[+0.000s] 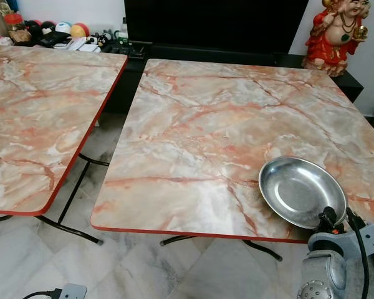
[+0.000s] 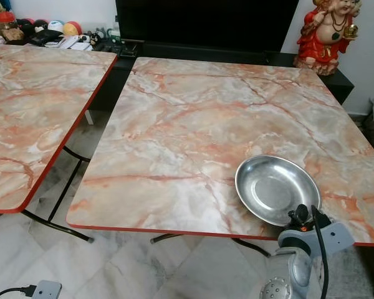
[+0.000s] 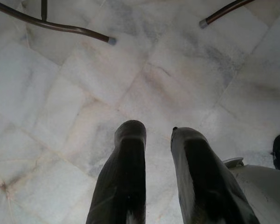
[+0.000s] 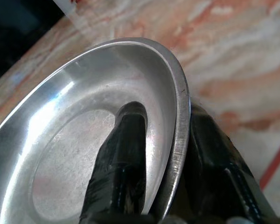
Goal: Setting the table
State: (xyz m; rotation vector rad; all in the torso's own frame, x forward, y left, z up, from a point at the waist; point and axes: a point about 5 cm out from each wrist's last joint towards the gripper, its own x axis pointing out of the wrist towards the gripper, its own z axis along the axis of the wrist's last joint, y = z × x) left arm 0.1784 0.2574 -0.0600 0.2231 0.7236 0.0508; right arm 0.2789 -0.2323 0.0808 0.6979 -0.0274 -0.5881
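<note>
At the near right edge of the marble bench, the right hand pinches the steel plate by its rim; the left hand hangs over the floor, fingers seemingly slightly apart.

I see two marble-patterned folding tables with red edging on a pale marble-tile floor, a dark low cabinet and white wall behind

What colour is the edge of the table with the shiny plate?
Red, around the marble-patterned table; clearest in the left eye view.
</note>
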